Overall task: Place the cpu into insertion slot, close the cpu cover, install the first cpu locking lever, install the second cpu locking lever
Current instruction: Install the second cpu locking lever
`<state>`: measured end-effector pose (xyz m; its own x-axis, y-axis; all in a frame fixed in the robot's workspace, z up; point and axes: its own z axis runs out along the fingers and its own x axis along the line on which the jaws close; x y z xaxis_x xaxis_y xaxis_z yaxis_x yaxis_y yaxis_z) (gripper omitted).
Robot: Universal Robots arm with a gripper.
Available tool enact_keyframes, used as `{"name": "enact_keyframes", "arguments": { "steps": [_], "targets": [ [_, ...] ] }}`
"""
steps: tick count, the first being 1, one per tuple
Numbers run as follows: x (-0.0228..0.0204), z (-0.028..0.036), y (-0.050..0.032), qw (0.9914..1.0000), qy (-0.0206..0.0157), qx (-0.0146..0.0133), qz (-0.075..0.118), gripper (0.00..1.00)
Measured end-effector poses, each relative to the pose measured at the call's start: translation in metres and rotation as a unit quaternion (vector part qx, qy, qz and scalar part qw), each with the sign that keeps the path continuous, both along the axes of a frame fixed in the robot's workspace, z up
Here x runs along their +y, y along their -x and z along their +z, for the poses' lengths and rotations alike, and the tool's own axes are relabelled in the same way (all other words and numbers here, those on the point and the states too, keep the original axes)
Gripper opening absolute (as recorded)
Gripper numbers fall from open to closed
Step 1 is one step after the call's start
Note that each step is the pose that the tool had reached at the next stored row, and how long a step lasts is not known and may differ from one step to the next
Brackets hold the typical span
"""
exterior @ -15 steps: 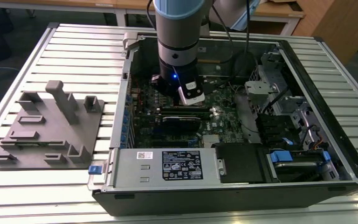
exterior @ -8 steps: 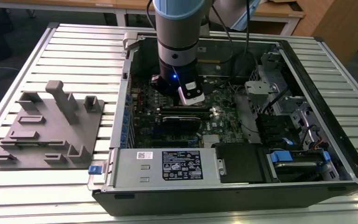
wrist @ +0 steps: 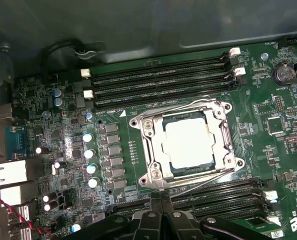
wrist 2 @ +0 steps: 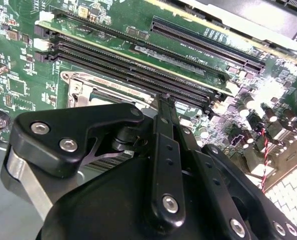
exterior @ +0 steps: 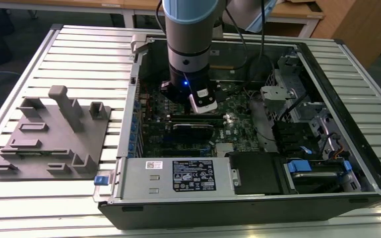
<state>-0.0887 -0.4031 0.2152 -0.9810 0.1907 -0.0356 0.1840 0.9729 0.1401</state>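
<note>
So the cpu (wrist: 192,143) is sitting flat in the insertion slot (wrist: 161,150) on the green motherboard (wrist: 113,150), dull silver-grey top facing up and catching a lot of glare in the first wrist view. The cpu cover (wrist: 223,137) looks folded down around it, a thin silvery frame with the chip showing through its square window, screws at the corners. Thin wire locking levers (wrist: 176,111) run along the sides of the frame; can't tell if they're hooked in or not.

The gripper (wrist: 161,216) hangs just off the socket's edge, on the side with the nearer bank of black memory slots (wrist: 213,192), so the chip is close to the tips but not touching them. Its black fingers (wrist 2: 164,107) look pressed together with nothing between them, going by the second wrist view.

In the exterior view the arm (exterior: 189,49) reaches straight down into the open computer case (exterior: 349,148), which lies on its side on the slatted metal bench (exterior: 78,44). A grey fixture block (exterior: 51,144) sits on the bench near the edge at the exterior view's left. There's a white label (exterior: 194,176) on the silver power supply, print too small to read. Writing on the board is just tiny white markings I can't make out.
</note>
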Motion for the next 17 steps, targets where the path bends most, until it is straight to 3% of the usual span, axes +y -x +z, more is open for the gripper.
{"name": "enact_keyframes", "arguments": {
  "steps": [13, 17],
  "targets": [
    [0.0000, -0.0011, 0.0008, 1.00000, 0.0000, 0.0000, 0.000, 0.11],
    [0.0000, -0.0044, 0.0019, 1.00000, -0.0001, 0.0000, 0.000, 0.11]
  ]
}}
